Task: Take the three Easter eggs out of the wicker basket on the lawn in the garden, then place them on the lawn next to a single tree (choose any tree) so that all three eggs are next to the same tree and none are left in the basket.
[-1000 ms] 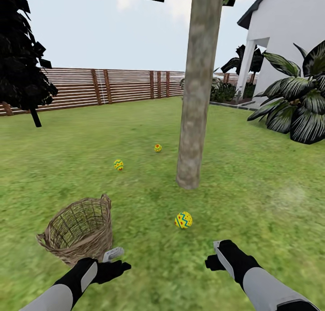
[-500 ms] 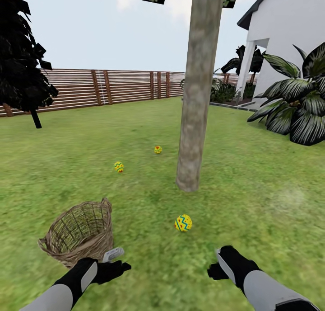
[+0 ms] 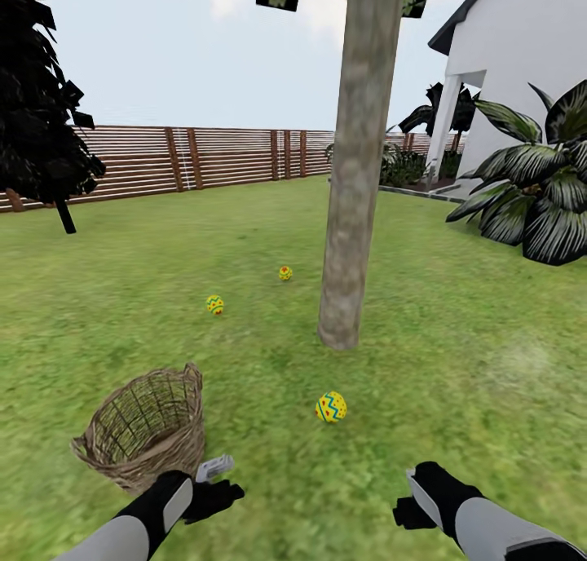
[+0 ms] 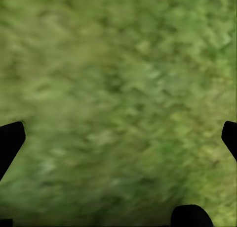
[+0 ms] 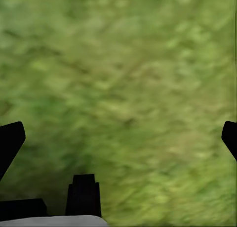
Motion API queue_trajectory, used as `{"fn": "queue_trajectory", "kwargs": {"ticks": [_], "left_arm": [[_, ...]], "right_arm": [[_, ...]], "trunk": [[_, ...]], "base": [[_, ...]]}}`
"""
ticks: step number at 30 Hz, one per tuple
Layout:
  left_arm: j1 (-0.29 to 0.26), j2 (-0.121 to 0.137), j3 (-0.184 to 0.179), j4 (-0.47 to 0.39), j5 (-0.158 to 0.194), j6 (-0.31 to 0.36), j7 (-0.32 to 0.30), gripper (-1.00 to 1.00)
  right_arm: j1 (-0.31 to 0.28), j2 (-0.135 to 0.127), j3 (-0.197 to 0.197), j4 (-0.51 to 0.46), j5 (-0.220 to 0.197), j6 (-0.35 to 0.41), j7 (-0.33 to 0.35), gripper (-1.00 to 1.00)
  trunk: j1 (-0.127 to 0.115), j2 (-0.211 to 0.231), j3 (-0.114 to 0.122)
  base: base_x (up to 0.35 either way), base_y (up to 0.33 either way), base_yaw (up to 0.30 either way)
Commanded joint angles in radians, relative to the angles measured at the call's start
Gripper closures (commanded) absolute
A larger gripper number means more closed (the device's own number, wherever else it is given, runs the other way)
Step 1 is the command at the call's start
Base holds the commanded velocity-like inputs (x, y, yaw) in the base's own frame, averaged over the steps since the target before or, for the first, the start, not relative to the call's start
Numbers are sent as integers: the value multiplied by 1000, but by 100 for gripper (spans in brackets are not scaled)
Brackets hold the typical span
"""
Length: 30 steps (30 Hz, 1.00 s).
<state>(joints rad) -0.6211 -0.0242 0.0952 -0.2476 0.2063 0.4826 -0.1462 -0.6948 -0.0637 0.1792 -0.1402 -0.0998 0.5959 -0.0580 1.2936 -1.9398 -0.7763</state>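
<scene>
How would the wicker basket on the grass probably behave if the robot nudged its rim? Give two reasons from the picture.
The wicker basket would probably tip easily: it just stands upright on the lawn and looks empty. Its open weave suggests it is light for its size, so a nudge would likely slide or topple it. The woven wall may flex slightly.

A brown slatted fence (image 3: 204,157) runs along the back under pale sky. A white house (image 3: 522,72) stands right, behind broad-leaved shrubs (image 3: 538,202).

place: home garden | lawn (image 3: 456,365) | slatted fence (image 3: 212,157) | white house (image 3: 522,72)
</scene>
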Motion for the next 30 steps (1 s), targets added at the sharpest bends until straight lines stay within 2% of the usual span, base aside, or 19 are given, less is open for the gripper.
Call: {"fn": "queue_trajectory", "kwargs": {"ticks": [1,6,18,20,24,26,30], "left_arm": [[0,-2,9,5,0,0,4,-100],[0,-7,10,52,-2,-12,9,-100],[0,-4,11,59,0,-13,9,-100],[0,0,11,88,-2,-21,9,-100],[0,10,10,149,-3,-91,9,-100],[0,11,9,186,-3,-106,9,-100],[0,19,11,256,-2,-112,7,-100]], "right_arm": [[0,-2,7,3,-11,-5,-6,-100],[0,-7,6,16,-12,-21,-4,-100],[0,-9,8,22,-3,-25,-5,-100],[0,-8,8,34,-1,-25,-5,-100],[0,-7,8,58,0,-25,-4,-100],[0,-8,8,72,0,-28,-4,-100],[0,-10,10,106,1,-97,14,-100]], "trunk": [[-4,7,2],[-23,42,18],[-69,126,56],[-77,140,62],[-92,168,74],[-100,182,81],[-115,210,93]], "base": [[0,0,0],[0,0,0],[0,0,0],[0,0,0],[0,0,0],[0,0,0],[0,0,0]]}}
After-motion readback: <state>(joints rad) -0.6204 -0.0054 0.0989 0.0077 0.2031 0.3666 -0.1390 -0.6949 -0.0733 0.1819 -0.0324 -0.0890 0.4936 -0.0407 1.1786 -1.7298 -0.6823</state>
